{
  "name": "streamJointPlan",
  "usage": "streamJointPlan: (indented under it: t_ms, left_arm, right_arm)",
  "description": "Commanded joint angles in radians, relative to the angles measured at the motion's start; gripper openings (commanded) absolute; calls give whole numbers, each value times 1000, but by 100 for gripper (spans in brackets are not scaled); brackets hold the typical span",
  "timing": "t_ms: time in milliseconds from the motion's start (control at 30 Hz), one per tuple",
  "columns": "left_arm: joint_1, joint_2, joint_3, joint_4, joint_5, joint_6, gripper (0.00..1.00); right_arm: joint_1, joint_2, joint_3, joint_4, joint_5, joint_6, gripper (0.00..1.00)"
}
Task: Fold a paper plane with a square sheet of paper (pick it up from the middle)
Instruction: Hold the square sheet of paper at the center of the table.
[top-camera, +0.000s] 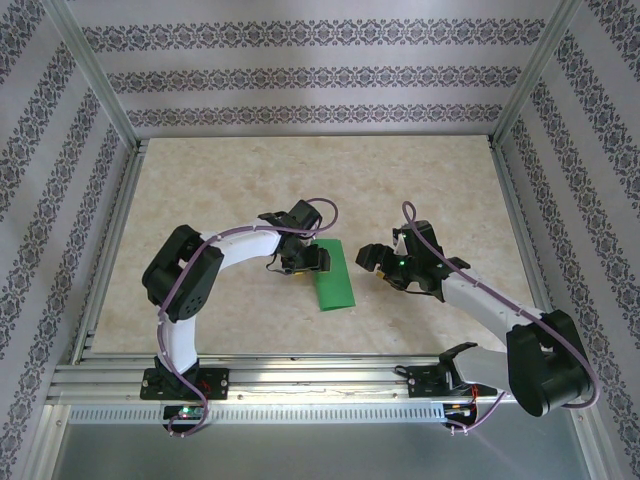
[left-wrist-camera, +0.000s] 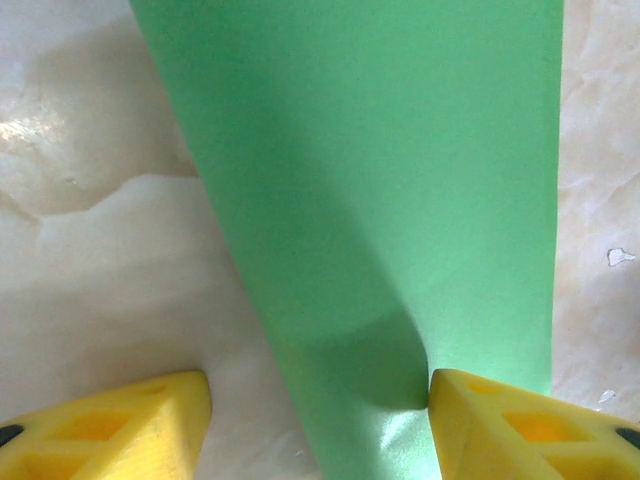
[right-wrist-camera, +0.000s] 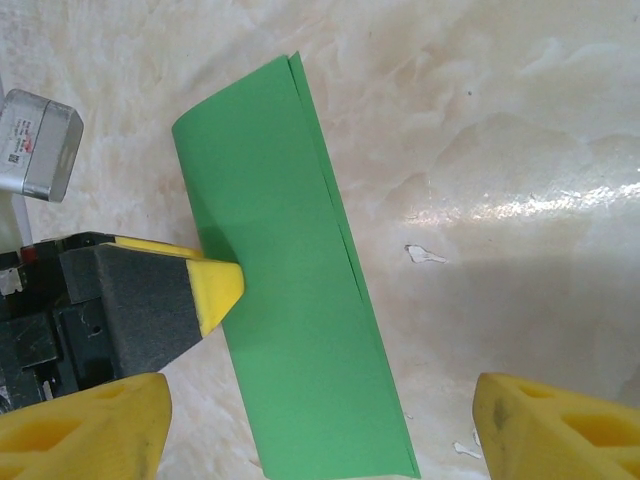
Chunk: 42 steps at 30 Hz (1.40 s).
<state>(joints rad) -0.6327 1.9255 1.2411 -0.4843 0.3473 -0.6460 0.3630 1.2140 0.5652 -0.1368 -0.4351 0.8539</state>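
Sheet of paper (top-camera: 333, 276), folded to a strip, lies mid tabletop (top-camera: 230, 190), toward its near edge. Left claw (top-camera: 308, 262) spread over it, right claw (top-camera: 374, 258) spread beside. I'd press the crease flat, slowly.

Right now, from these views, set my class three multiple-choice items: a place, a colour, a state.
1. Where is the thin bright green folded sheet of paper? A on the beige marbled table; B on the metal rail; C leaning on the wall.
2. What colour are the fingertips of the left tool? A black; B yellow; C red.
3. How do the jaws of the right tool stand? A shut on paper; B shut empty; C open.
Answers: 1 A, it lies on the tabletop; 2 B, both tips look yellow; 3 C, a wide gap parts its tips.
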Motion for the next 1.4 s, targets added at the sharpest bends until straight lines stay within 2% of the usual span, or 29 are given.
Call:
streamJointPlan:
  t_ms: [0,600,1367]
  left_arm:
    - [5,78,4,-22,12,24,62]
    - [-9,123,43,-88,-50,21,64]
    - [-18,177,86,-129,-67,60,65]
  right_arm:
    - [10,7,9,2,5,-17,79]
    - [11,45,16,-5,3,-29,81]
    - [11,77,22,-7,-2,-37,82]
